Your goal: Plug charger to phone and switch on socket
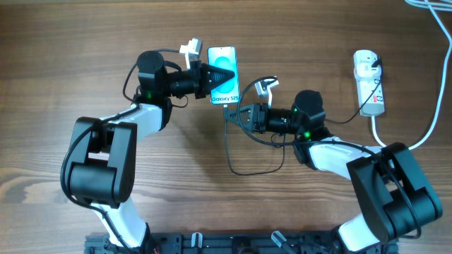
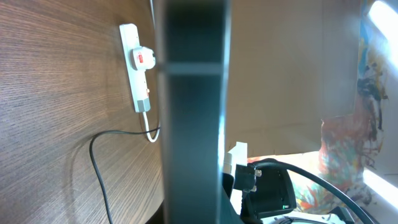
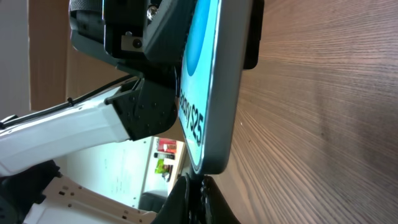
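firmly clamping the phone (image 1: 222, 56) with the left claw (image 1: 226, 75). pinching the charger (image 1: 228, 141) tip at its lower end with the right claw (image 1: 233, 115), socket (image 1: 369, 85) very close by.

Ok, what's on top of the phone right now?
One black finger of the left gripper lies across the screen of the phone. The middle of the screen is hidden beneath it; the Galaxy lettering shows below.

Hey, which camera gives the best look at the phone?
Overhead: the phone lies screen-up with its Galaxy text readable, and only the left gripper crosses its middle. The right wrist view shows the phone close up and nearly edge-on, its top cut off. The left wrist view gives just a dark blurred slab.
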